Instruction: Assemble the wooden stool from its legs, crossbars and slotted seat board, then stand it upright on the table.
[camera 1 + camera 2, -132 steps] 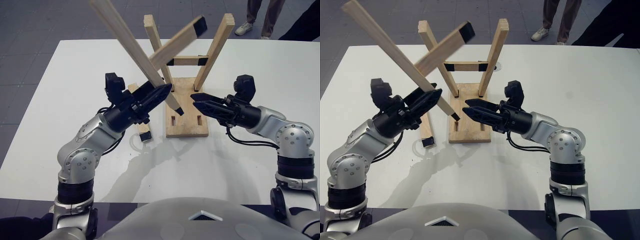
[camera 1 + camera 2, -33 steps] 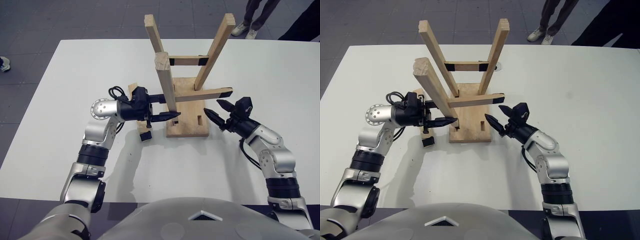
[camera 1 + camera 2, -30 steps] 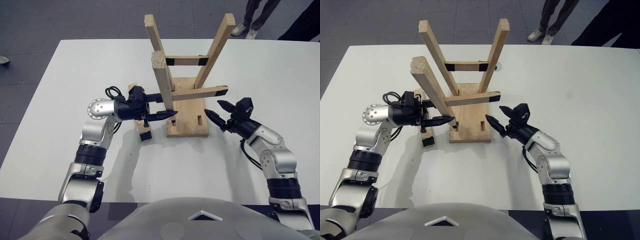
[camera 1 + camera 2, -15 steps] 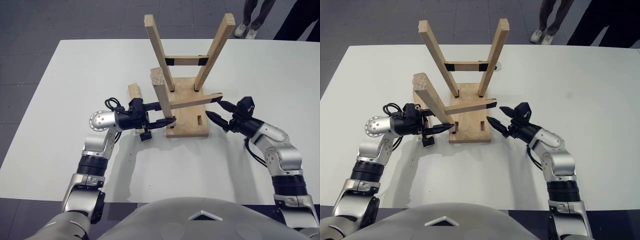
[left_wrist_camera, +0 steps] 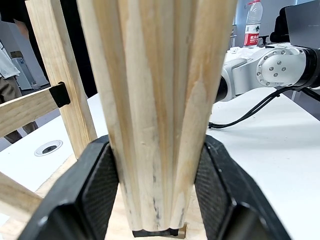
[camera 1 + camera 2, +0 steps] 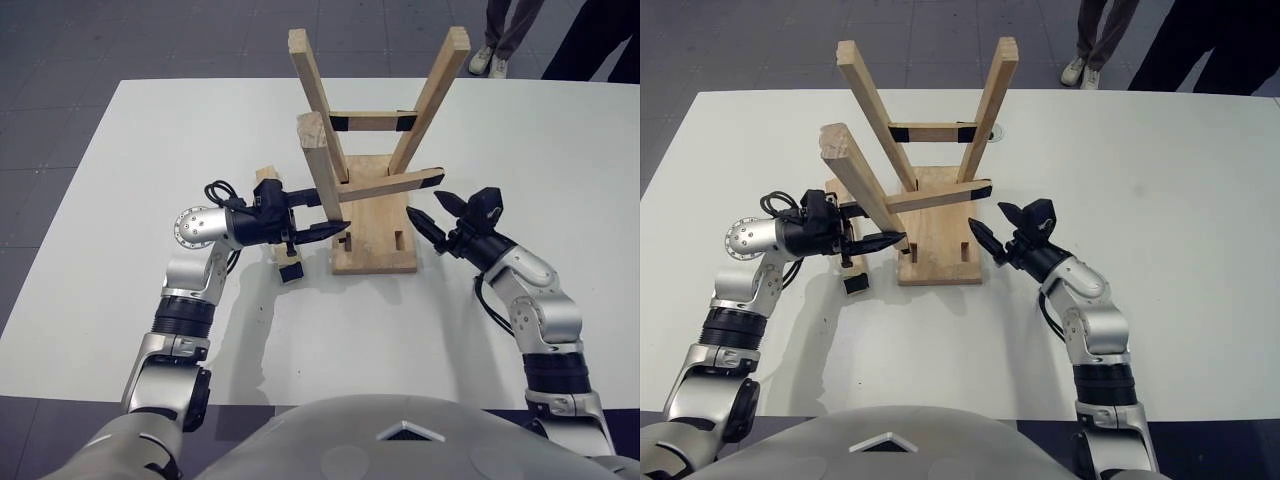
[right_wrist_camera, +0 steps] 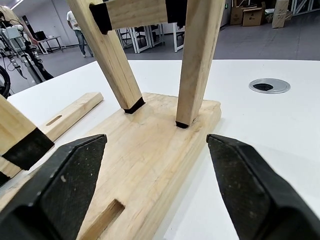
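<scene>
Left wrist view: your left end effector (image 5: 157,197) clamps the tilted leg (image 5: 160,90); your right end effector (image 6: 429,209) gapes empty, seemingly just beside the seat board (image 6: 375,252).

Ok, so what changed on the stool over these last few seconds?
The left hand swung its third leg from a steep tilt to near upright, lowering its foot towards the near-left slot of the seat board; the attached crossbar now points right. The right hand drew back rightwards. The far legs and the loose piece stayed put.
</scene>
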